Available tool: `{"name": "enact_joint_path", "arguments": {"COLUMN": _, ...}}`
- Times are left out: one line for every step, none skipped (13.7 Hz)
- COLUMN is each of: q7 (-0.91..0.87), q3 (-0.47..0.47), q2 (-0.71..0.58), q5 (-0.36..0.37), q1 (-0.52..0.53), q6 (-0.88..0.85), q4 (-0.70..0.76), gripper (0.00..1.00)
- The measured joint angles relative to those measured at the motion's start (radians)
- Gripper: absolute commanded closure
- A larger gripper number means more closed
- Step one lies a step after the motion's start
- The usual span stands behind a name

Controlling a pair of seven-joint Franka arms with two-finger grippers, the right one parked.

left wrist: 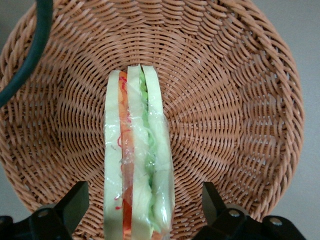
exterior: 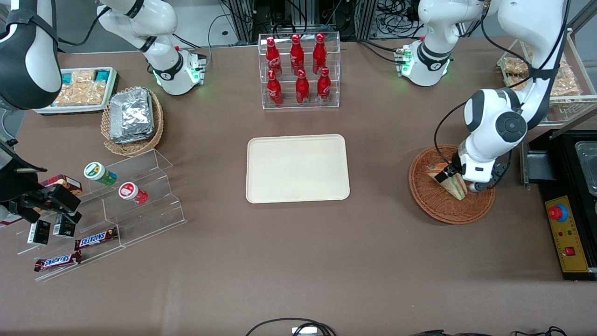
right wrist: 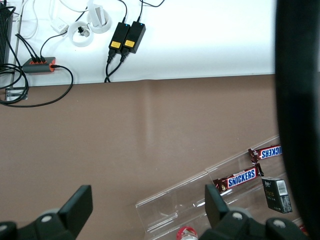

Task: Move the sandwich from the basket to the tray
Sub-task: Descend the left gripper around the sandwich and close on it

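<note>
The sandwich (exterior: 459, 189), a wrapped wedge of pale bread with red, orange and green filling, lies in the round reddish-brown wicker basket (exterior: 440, 212) toward the working arm's end of the table. My left gripper (exterior: 456, 180) is above the basket, open, with one finger on each side of the sandwich and a gap between each finger and the bread. The left wrist view shows the sandwich (left wrist: 137, 160) between the black fingers (left wrist: 75, 205) over the basket weave (left wrist: 225, 100); the gripper (left wrist: 142, 200) is above it. The cream tray (exterior: 298, 168) lies empty mid-table.
A clear rack of red bottles (exterior: 298, 70) stands farther from the front camera than the tray. A paler basket of foil packets (exterior: 133, 119), a white snack tray (exterior: 81, 88) and acrylic steps with snacks (exterior: 116, 200) lie toward the parked arm's end. A control box (exterior: 566, 233) stands beside the basket.
</note>
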Motion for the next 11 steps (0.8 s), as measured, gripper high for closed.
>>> {"name": "enact_joint_path", "arguments": {"q7": -0.004, "q3": 0.0, "q2": 0.009, "q5": 0.0, "q1": 0.002, "q6": 0.008, "q4": 0.0, "gripper": 0.02}}
{"name": "enact_joint_path", "arguments": {"q7": -0.007, "q3": 0.001, "q2": 0.015, "q5": 0.0, "q1": 0.003, "q6": 0.011, "q4": 0.0, "gripper": 0.25}}
{"name": "enact_joint_path", "arguments": {"q7": -0.008, "q3": 0.002, "q2": 0.021, "q5": 0.0, "q1": 0.004, "q6": 0.013, "q4": 0.0, "gripper": 0.56}}
{"name": "enact_joint_path", "arguments": {"q7": -0.01, "q3": 0.002, "q2": 0.024, "q5": 0.0, "q1": 0.005, "q6": 0.014, "q4": 0.0, "gripper": 0.82}}
{"name": "enact_joint_path", "arguments": {"q7": -0.011, "q3": 0.002, "q2": 0.026, "q5": 0.0, "q1": 0.007, "q6": 0.014, "q4": 0.0, "gripper": 1.0}}
{"name": "enact_joint_path", "arguments": {"q7": -0.012, "q3": 0.003, "q2": 0.029, "q5": 0.0, "q1": 0.01, "q6": 0.014, "q4": 0.0, "gripper": 1.0}}
{"name": "enact_joint_path", "arguments": {"q7": -0.012, "q3": 0.003, "q2": 0.033, "q5": 0.0, "q1": 0.013, "q6": 0.015, "q4": 0.0, "gripper": 1.0}}
{"name": "enact_joint_path", "arguments": {"q7": -0.012, "q3": 0.003, "q2": 0.036, "q5": 0.0, "q1": 0.016, "q6": 0.016, "q4": 0.0, "gripper": 1.0}}
{"name": "enact_joint_path", "arguments": {"q7": -0.012, "q3": 0.003, "q2": 0.037, "q5": 0.0, "q1": 0.017, "q6": 0.016, "q4": 0.0, "gripper": 1.0}}
{"name": "enact_joint_path", "arguments": {"q7": -0.012, "q3": 0.003, "q2": 0.036, "q5": 0.0, "q1": 0.017, "q6": 0.017, "q4": 0.0, "gripper": 1.0}}
{"name": "enact_joint_path", "arguments": {"q7": -0.012, "q3": 0.003, "q2": 0.036, "q5": 0.0, "q1": 0.017, "q6": 0.018, "q4": 0.001, "gripper": 1.0}}
